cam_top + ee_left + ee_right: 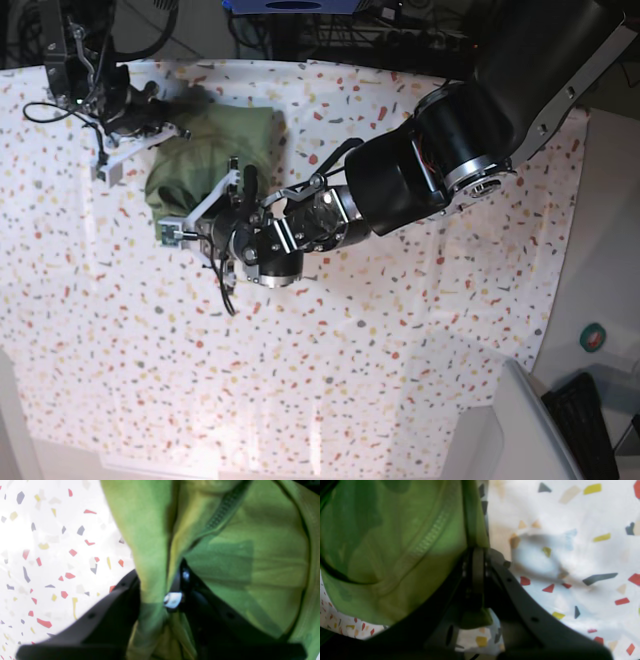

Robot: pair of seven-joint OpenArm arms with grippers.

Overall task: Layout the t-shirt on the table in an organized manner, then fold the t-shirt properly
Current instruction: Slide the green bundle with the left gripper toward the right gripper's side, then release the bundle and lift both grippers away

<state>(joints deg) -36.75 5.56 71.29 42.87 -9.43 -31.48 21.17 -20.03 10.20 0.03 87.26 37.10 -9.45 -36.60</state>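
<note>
The olive-green t-shirt (215,145) lies folded in a compact bundle at the far left of the speckled table (400,350). My left gripper (200,207) reaches across to the bundle's near edge. In the left wrist view a fold of the t-shirt (250,555) runs between the dark fingers (117,605), and the left gripper (160,572) is slightly open around it. My right gripper (148,140) sits at the bundle's left side. The right wrist view shows the right gripper (478,552) shut on a thin edge of the t-shirt (395,542), with a hem seam alongside.
The left arm's thick black body (450,150) stretches from the back right over the table's middle. Cables and dark equipment (330,25) line the far edge. A pale grey bin corner (520,430) and a black object (575,410) sit off the table's right front.
</note>
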